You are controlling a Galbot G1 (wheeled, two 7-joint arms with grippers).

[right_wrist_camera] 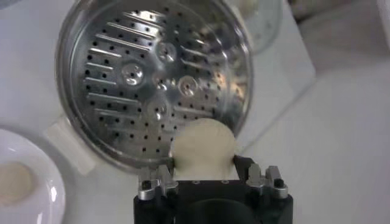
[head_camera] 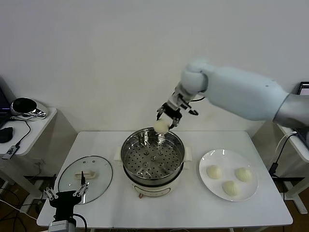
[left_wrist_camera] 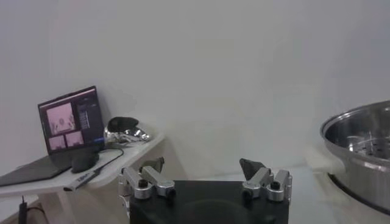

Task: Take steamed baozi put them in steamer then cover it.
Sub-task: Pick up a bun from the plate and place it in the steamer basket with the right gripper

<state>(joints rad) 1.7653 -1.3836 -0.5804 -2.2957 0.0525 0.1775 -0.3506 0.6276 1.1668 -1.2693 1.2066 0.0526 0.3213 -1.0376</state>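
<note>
My right gripper (head_camera: 164, 123) is shut on a cream-white baozi (head_camera: 161, 126) and holds it above the far rim of the steamer (head_camera: 152, 159), a shiny steel pot with an empty perforated tray (right_wrist_camera: 146, 79) on a cream base. In the right wrist view the baozi (right_wrist_camera: 203, 148) sits between the jaws over the pot's edge. Three more baozi (head_camera: 214, 171) lie on a white plate (head_camera: 207, 186) to the right. The glass cover (head_camera: 86, 174) with its cream handle lies flat on the table, left of the steamer. My left gripper (head_camera: 66, 194) is open and empty at the table's front left edge, near the cover.
The white table (head_camera: 193, 212) carries everything. A side table (head_camera: 34, 121) with a dark rounded object stands at the left; the left wrist view shows a laptop (left_wrist_camera: 67, 122) and mouse on it. Another side surface with cables is at the right.
</note>
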